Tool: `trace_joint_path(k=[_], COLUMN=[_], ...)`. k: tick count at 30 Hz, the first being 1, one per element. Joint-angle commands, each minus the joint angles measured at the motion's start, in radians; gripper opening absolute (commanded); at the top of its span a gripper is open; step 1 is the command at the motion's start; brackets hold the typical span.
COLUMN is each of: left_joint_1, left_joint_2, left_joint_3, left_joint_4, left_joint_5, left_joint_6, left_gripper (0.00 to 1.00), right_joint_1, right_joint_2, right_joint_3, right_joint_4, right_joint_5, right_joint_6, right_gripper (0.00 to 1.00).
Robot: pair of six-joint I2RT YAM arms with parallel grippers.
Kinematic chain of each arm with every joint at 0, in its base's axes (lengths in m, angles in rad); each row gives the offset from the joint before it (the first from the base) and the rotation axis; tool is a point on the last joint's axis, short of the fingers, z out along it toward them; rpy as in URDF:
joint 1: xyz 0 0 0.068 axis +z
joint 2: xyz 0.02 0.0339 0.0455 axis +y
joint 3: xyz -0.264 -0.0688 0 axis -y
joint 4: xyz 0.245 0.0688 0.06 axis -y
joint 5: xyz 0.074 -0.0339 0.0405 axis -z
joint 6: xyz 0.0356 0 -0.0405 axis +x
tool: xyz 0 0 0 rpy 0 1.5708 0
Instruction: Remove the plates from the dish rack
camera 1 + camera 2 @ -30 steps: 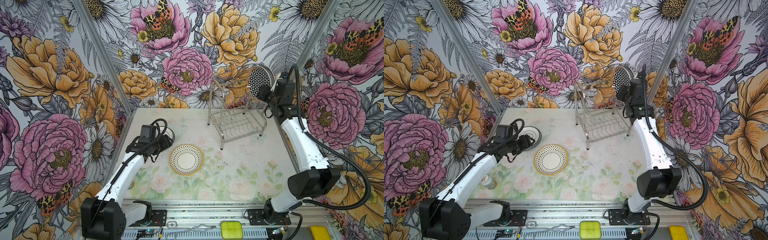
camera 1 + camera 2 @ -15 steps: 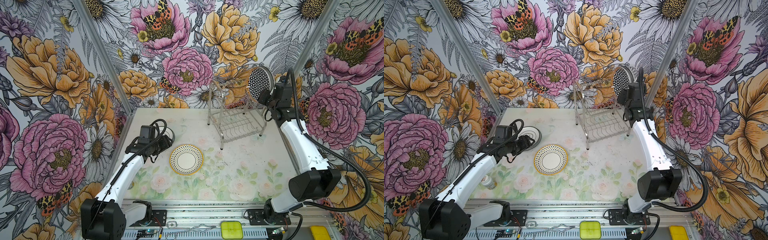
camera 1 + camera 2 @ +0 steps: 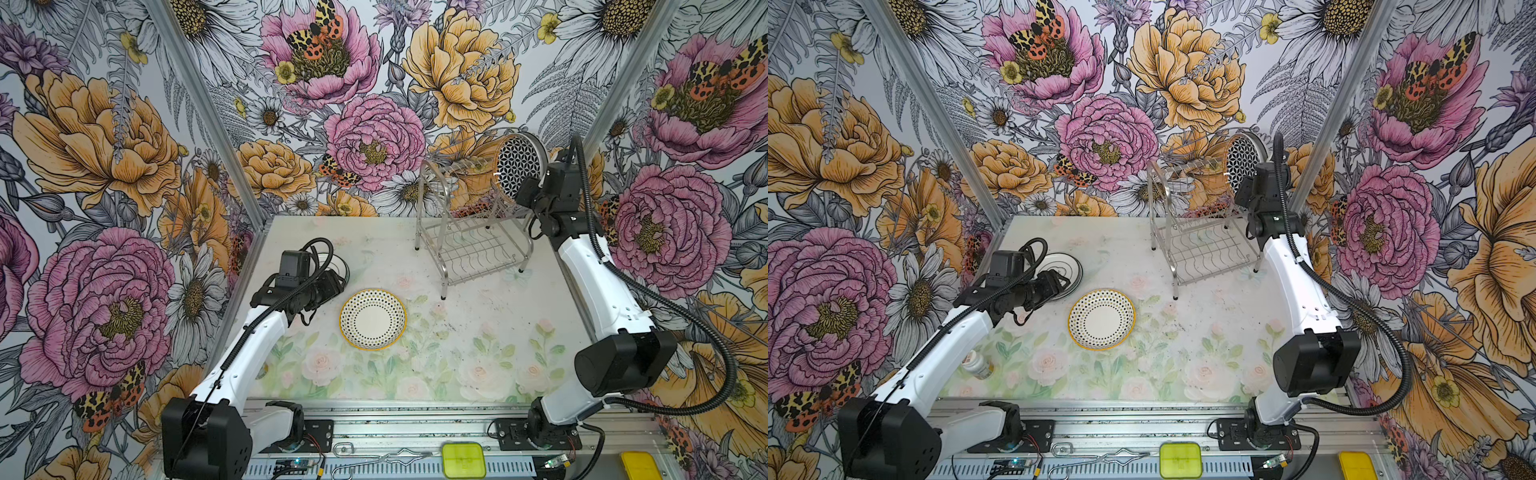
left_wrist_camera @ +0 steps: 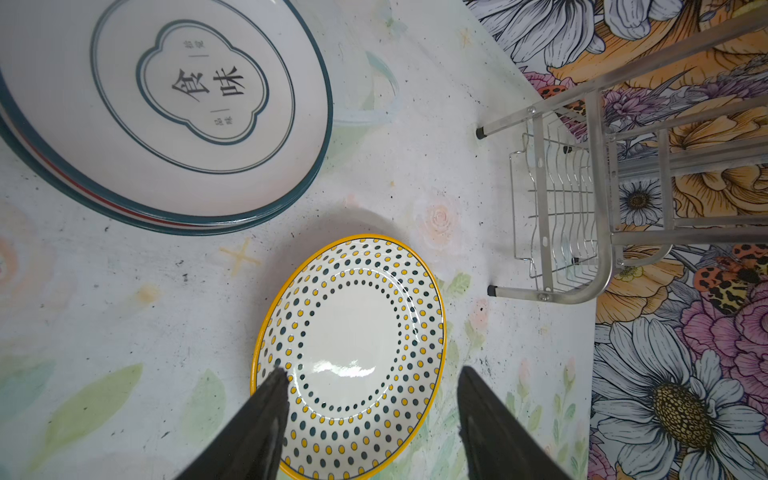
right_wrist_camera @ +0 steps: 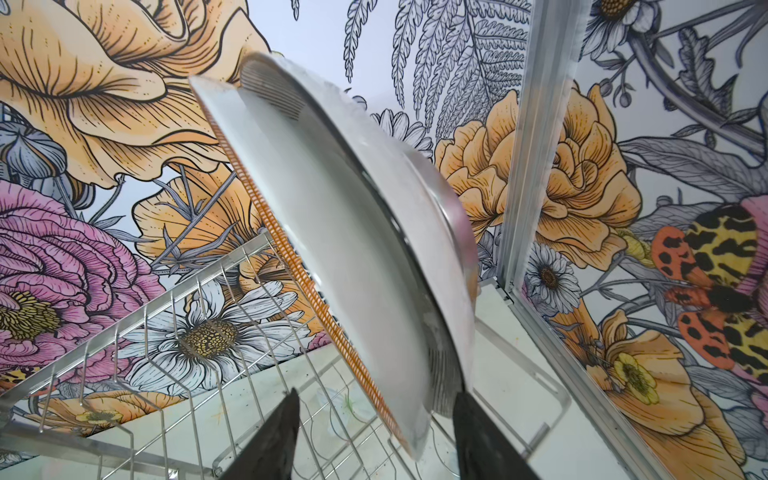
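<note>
In both top views the right end effector (image 3: 525, 195) (image 3: 1246, 193) is up at the right end hoop of the dish rack (image 3: 469, 245) (image 3: 1204, 249), with the lattice plate (image 3: 517, 166) (image 3: 1244, 162) standing on edge just above it. Its dark jaws merge with the wrist there, so their gap cannot be read. The right arm rises steeply from its base, the wrist bent upward. The left end effector (image 3: 337, 283) (image 3: 1062, 283) hangs low over the bench (image 3: 478, 353) (image 3: 1183, 353), its arm stretched forward almost level. In a top view it hides part of the stack of plates (image 3: 1065, 266) beneath it, and the dotted plate (image 3: 372, 318) (image 3: 1101, 319) lies flat just ahead. In the left wrist view the left end effector (image 4: 370, 382) has its fingers (image 4: 266, 415) wide apart, holding nothing. One tip overlaps the yellow rim of the dotted plate (image 4: 353, 332); contact is unclear. The stack of plates (image 4: 166, 104) is cut off by the frame. In the right wrist view the right end effector (image 5: 374, 399) straddles the lower rim of the blurred, tilted lattice plate (image 5: 345, 249). Its jaws are apart, one finger (image 5: 478, 436) against the plate's back and a gap before the striped front rim, so the plate is not clamped.
</note>
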Motion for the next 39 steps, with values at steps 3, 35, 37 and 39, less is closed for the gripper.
trace_joint_path(k=[3, 35, 37, 39], left_joint_1=[0.009, 0.01, 0.01, 0.009], left_joint_2=[-0.022, -0.013, -0.014, -0.014], left_joint_3=[-0.017, -0.015, -0.015, -0.015], left_joint_4=[0.032, 0.031, 0.032, 0.032], left_joint_5=[0.015, 0.031, 0.033, 0.033], left_joint_6=[0.014, 0.014, 0.014, 0.014], left_gripper=[0.65, 0.64, 0.64, 0.64], right_joint_1=[0.0, 0.004, 0.005, 0.005], right_joint_2=[0.04, 0.114, 0.112, 0.11], right_joint_3=[0.056, 0.081, 0.082, 0.086], right_joint_4=[0.017, 0.059, 0.063, 0.066], right_joint_5=[0.023, 0.159, 0.159, 0.16], right_joint_6=[-0.018, -0.098, -0.101, -0.103], right_gripper=[0.58, 0.07, 0.05, 0.03])
